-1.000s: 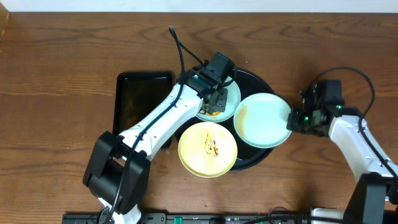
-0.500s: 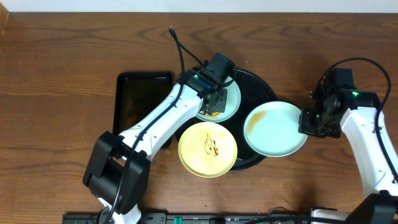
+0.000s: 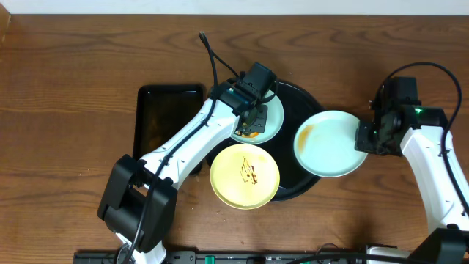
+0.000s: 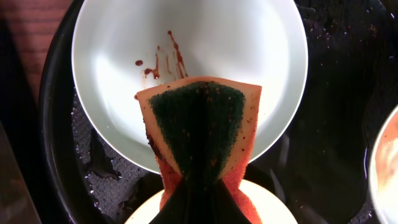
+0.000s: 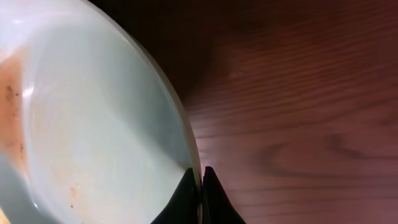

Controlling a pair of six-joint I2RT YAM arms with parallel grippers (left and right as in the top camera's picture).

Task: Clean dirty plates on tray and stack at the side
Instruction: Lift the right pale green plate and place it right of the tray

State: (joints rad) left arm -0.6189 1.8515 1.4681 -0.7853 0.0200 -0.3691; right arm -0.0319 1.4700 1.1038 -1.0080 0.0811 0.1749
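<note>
The round black tray [image 3: 311,99] holds a mint-green plate [image 3: 272,121] with brown smears and a pale yellow plate [image 3: 245,176] with a smear, which overhangs the tray's front left rim. My left gripper [image 3: 254,119] is shut on an orange sponge with a dark green pad [image 4: 199,124], held above the mint plate [image 4: 217,56]. My right gripper [image 3: 363,137] is shut on the right rim of a second mint-green plate [image 3: 330,144] and holds it over the tray's right edge. That plate [image 5: 93,124] shows a faint orange smear at its left.
A small rectangular black tray [image 3: 167,117] lies left of the round tray. A black cable [image 3: 212,59] runs over the left arm. Bare wooden table [image 3: 410,213] lies right of the round tray.
My right gripper has carried the mint plate further right over the tray's right edge, then lifted it slightly back. The left arm and sponge have not moved.
</note>
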